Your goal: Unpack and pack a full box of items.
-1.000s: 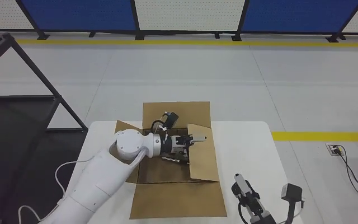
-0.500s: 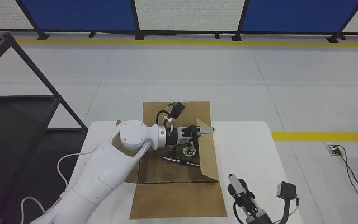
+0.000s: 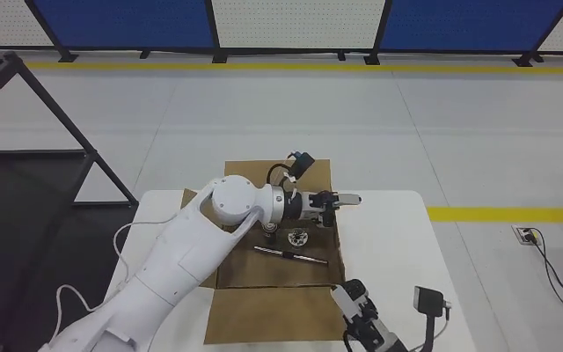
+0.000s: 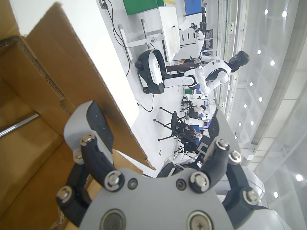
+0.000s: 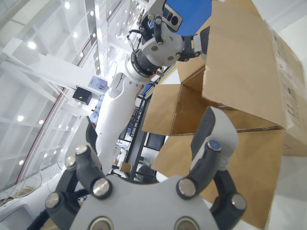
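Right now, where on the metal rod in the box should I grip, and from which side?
Probably mid-length on the metal rod, coming straight down from above and closing across its width. It lies flat on the floor of the box, long and thin, with bare cardboard on both sides.

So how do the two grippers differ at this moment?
The left gripper is up at a side flap of the box; the right gripper is beside the box, off its near corner. The left gripper has one of its fingers against the inside of the flap; the right gripper has nothing between its own. Both are open.
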{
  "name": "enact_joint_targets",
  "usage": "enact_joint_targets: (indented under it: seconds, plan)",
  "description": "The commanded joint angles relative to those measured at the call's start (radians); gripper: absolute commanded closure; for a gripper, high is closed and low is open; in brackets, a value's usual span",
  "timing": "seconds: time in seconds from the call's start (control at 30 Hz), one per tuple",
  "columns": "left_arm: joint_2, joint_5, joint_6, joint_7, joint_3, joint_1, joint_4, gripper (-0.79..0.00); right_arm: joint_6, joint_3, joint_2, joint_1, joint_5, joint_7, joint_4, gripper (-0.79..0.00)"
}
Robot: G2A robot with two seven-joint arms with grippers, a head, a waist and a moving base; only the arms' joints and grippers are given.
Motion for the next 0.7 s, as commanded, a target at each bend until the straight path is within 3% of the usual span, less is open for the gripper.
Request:
enact_joint_targets:
  seconds: [0.0, 0.33, 0.67]
  plan:
    - [-0.013, -0.003, -0.005, -0.001, 0.01, -0.009, 0.019, -0.785, 0.008, -0.013, 0.001, 0.019, 0.0, -0.001, 0.009, -0.785]
    - [-0.061, 0.002, -0.032, -0.009, 0.028, -0.038, 0.091, -0.785, 0.101, -0.067, 0.005, 0.12, -0.041, -0.045, 0.043, -0.785]
    - [-0.073, 0.009, -0.062, -0.036, -0.008, -0.046, 0.12, -0.785, 0.222, -0.01, 0.008, 0.154, 0.044, -0.108, 0.083, -0.785]
